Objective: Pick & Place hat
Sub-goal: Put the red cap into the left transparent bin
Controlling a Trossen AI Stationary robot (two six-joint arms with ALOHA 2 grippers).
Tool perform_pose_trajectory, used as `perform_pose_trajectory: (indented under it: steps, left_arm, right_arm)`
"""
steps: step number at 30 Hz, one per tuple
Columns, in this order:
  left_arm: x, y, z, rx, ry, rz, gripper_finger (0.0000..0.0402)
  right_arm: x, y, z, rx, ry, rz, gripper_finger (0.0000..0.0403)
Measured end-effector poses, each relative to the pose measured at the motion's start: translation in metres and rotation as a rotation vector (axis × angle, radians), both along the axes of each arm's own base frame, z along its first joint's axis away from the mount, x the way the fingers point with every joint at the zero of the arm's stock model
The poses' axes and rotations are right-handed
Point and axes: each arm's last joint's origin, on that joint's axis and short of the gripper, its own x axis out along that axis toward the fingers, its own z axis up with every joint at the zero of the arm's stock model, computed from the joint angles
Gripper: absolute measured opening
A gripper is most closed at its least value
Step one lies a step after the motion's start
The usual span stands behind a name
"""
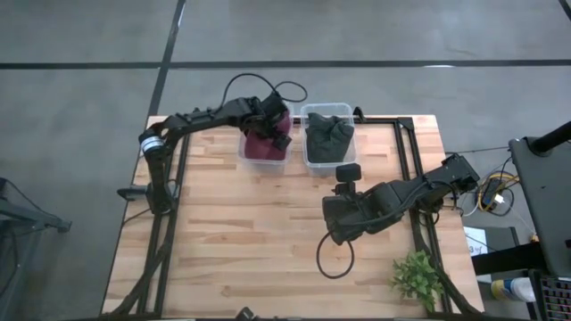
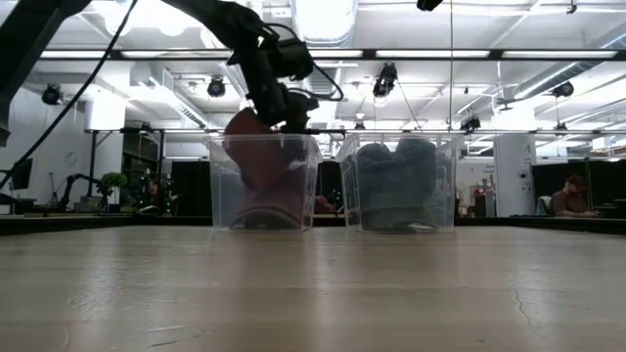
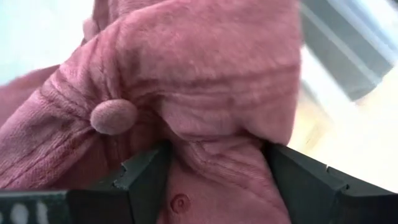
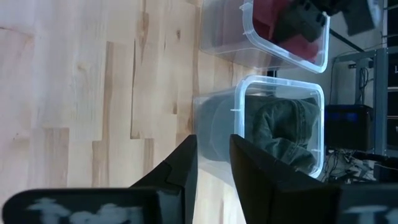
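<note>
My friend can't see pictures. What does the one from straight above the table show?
The left gripper reaches into a clear bin at the table's far edge, its fingers around a pink hat. Beside it stands a second clear bin holding a dark green hat. The right gripper waits just short of that bin, holding nothing.

Two clear plastic bins stand at the wooden table's (image 1: 268, 232) far edge: one (image 1: 262, 159) holds one maroon fabric hat (image 1: 260, 147), one (image 1: 327, 165) one dark green hat (image 1: 328, 140). One green plant (image 1: 417, 276) occupies the near right corner.
</note>
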Motion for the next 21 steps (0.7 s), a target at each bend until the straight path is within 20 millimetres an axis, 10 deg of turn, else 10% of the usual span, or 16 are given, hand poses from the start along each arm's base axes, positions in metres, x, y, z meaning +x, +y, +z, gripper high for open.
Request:
perform_pose_trajectory:
  steps: [13, 21]
  left_arm:
    - [-0.005, -0.007, -0.049, -0.031, 0.016, 0.048, 0.0266]
    - [-0.001, -0.009, -0.018, 0.003, -0.053, 0.050, 0.0266]
  right_arm:
    - [0.000, 0.000, 0.000, -0.001, 0.004, 0.005, 0.0095]
    - [0.000, 0.000, 0.000, 0.000, 0.003, 0.004, 0.0097]
